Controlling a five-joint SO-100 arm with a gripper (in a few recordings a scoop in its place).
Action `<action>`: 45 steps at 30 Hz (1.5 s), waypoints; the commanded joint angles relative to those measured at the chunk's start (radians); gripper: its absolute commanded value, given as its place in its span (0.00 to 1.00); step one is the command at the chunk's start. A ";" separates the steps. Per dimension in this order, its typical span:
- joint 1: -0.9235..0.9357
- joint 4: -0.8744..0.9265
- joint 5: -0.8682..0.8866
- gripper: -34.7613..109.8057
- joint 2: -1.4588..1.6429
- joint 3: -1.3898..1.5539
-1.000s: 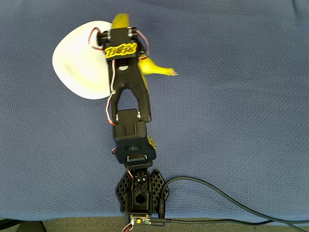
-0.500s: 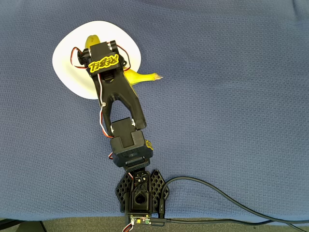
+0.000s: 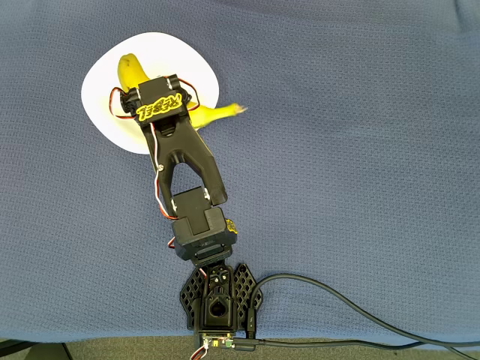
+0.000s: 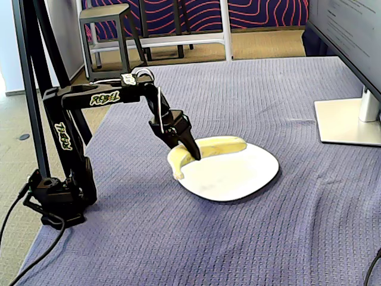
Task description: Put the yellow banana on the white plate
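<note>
the tool [image 4: 193, 152] is gripping the yellow banana [image 4: 221, 145] mid-length; its long axis is lying across the white plate [image 4: 238, 179], stem end overhanging the rim.

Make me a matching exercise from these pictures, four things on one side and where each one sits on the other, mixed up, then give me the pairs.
Things:
1. yellow banana
2. white plate
3. arm base
4. monitor stand

Places:
A. on the blue cloth at the table's right edge in the fixed view
B. lying across the plate, stem end sticking out past the rim
C. flat on the blue cloth, under the fruit
D. on the cloth at the table's near left corner in the fixed view

Pairs: 1-B, 2-C, 3-D, 4-A
</note>
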 commanded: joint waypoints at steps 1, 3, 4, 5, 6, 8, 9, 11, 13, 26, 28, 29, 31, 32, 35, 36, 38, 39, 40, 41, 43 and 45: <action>-0.015 -0.080 -0.035 0.24 0.097 -0.012; -0.015 -0.129 -0.052 0.24 0.089 0.006; -0.015 -0.158 -0.061 0.24 0.089 0.017; -0.017 -0.183 -0.072 0.24 0.087 0.023; -0.018 -0.198 -0.080 0.24 0.084 0.023; -0.023 -0.216 -0.092 0.24 0.078 0.018; -0.025 -0.218 -0.095 0.24 0.074 0.012; -0.026 -0.219 -0.100 0.24 0.064 0.005; -0.025 -0.239 -0.109 0.24 0.057 0.009; -0.021 -0.350 -0.137 0.24 -0.029 0.034; -0.021 -0.371 -0.140 0.24 -0.052 0.040; -0.021 -0.377 -0.138 0.24 -0.064 0.041; -0.023 -0.391 -0.135 0.24 -0.084 0.041; -0.023 -0.403 -0.133 0.24 -0.092 0.043; -0.025 -0.442 -0.143 0.24 -0.110 0.044; -0.028 -0.453 -0.149 0.24 -0.115 0.044; -0.032 -0.466 -0.150 0.24 -0.124 0.041; -0.034 -0.466 -0.150 0.24 -0.129 0.037; -0.034 -0.474 -0.149 0.24 -0.135 0.037; -0.034 -0.479 -0.149 0.24 -0.141 0.037; -0.034 -0.489 -0.146 0.24 -0.158 0.037; -0.031 -0.502 -0.146 0.24 -0.176 0.037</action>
